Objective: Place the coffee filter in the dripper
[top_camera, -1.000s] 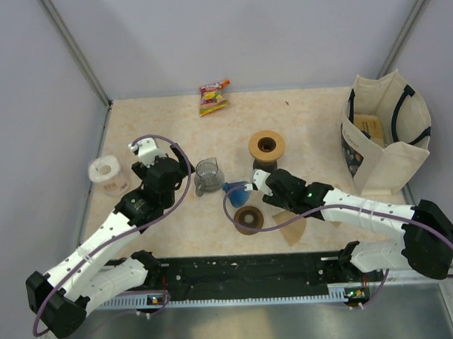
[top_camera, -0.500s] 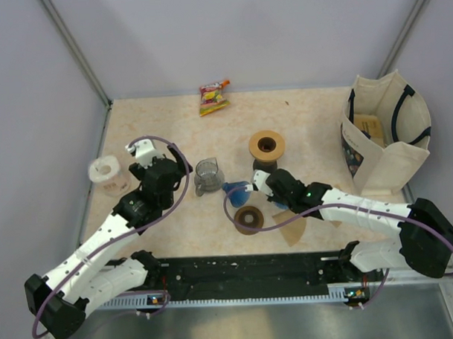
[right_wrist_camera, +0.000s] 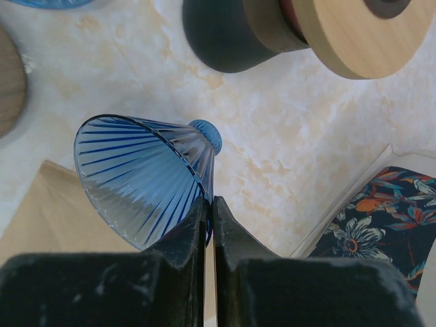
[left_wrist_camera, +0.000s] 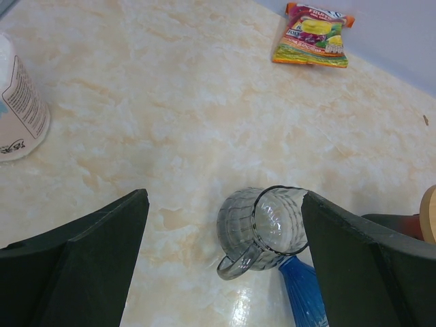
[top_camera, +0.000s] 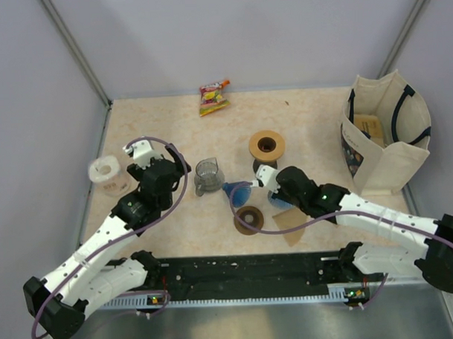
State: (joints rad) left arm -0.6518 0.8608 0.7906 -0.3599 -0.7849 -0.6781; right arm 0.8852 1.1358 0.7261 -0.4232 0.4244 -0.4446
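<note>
The dripper (right_wrist_camera: pixel 139 178) is a blue ribbed cone. My right gripper (right_wrist_camera: pixel 210 204) is shut on its rim and holds it tilted above the table, mouth to the lower left. From above, only a sliver of the dripper (top_camera: pixel 281 202) shows under the right gripper (top_camera: pixel 276 196). The coffee filter (top_camera: pixel 289 226), a tan paper piece, lies flat on the table just near of that gripper. Its corner shows beneath the dripper as coffee filter (right_wrist_camera: pixel 48 211). My left gripper (left_wrist_camera: pixel 223 196) is open and empty above a glass mug (left_wrist_camera: pixel 267 230).
A second blue ribbed piece (top_camera: pixel 238 191) lies beside the glass mug (top_camera: pixel 207 176). A brown ring (top_camera: pixel 248 218), a wooden-topped stand (top_camera: pixel 267 147), a cloth bag (top_camera: pixel 385 138), a paper roll (top_camera: pixel 105 174) and a snack packet (top_camera: pixel 213 98) also sit on the table.
My right gripper has closed onto the dripper's rim and risen slightly with it. The left arm has barely shifted and stays open.
</note>
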